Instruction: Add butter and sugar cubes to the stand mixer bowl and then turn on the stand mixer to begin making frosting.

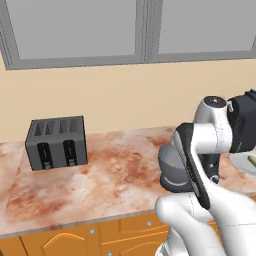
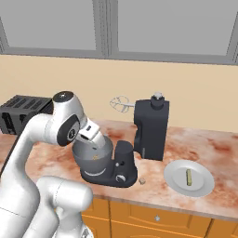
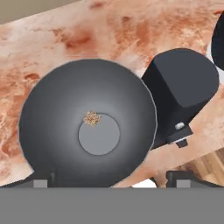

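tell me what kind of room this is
A simulated home kitchen, most likely: a marble-patterned counter over orange wooden cabinets, with a stand mixer and a four-slot toaster standing on it.

A dark grey four-slot toaster (image 1: 56, 142) is seen toward the back left of the marbled worktop (image 1: 115, 175), near the wall. The stand mixer bowl (image 1: 171, 167) is placed near the worktop's front right, largely covered by the white arm. At the right edge, the stand mixer (image 1: 245, 125) and a white plate (image 1: 244, 162) carrying the butter (image 1: 252, 160) are partly shown.
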Controlling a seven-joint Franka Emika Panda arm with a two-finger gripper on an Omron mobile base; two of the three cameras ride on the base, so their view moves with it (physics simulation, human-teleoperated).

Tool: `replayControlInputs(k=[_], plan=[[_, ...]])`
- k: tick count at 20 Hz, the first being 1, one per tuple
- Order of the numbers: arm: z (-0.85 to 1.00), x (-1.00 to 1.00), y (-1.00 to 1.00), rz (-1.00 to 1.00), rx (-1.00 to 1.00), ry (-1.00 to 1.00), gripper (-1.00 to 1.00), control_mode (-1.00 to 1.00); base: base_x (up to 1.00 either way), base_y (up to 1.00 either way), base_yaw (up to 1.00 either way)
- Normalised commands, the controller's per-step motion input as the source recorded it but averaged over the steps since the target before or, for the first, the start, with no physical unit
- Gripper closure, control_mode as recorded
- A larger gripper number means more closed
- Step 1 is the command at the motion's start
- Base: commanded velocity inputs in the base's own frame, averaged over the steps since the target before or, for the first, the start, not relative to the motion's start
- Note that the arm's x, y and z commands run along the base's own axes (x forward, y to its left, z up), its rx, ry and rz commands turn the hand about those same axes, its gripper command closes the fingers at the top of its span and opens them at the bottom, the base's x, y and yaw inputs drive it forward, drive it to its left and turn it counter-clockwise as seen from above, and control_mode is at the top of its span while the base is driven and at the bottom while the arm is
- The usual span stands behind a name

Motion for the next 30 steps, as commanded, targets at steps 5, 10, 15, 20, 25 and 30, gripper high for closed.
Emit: replayControlInputs(k=[5,10,15,20,25,30], plan=[[0.21,-1.0,-0.54,0.0,0.0,0.02,-1.0,-1.0,0.0,0.0,0.0],[0.04,-0.71,-0.91,0.04,0.03,0.04,-1.0,-1.0,0.0,0.0,0.0],[0.0,-0.39,-1.0,0.23,0.21,0.0,-1.0,-1.0,0.0,0.0,0.0],[0.0,-0.17,-1.0,0.19,0.4,0.0,-1.0,-1.0,0.0,0.0,0.0],[0.0,-0.01,-1.0,0.11,0.12,-0.04,-1.0,-1.0,0.0,0.0,0.0],[0.0,0.14,-0.96,0.04,0.0,-0.04,-1.0,-1.0,0.0,0.0,0.0]])
